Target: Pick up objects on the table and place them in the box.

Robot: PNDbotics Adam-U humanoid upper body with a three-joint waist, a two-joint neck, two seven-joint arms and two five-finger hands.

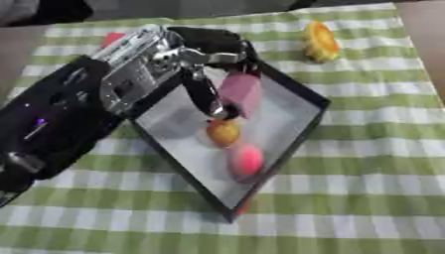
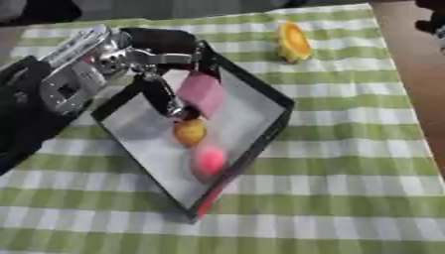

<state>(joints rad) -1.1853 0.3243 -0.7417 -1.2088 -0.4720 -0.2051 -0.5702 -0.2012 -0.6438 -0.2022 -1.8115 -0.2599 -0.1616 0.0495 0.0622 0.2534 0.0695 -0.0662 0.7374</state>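
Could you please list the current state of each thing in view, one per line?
left hand: over the box, fingers curled round the pink block
pink block: held above the box floor
box: open, on the checked cloth
orange ball: inside the box
pink ball: inside the box
yellow object: on the cloth, outside the box

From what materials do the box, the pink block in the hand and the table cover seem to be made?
The box: probably card or thin plastic, with thin black walls and a flat, matt pale floor. The pink block, held over it by the left hand: likely plastic or foam, one even colour, soft edges; I cannot tell which. The table cover: woven cloth, a green and white check, no shine.
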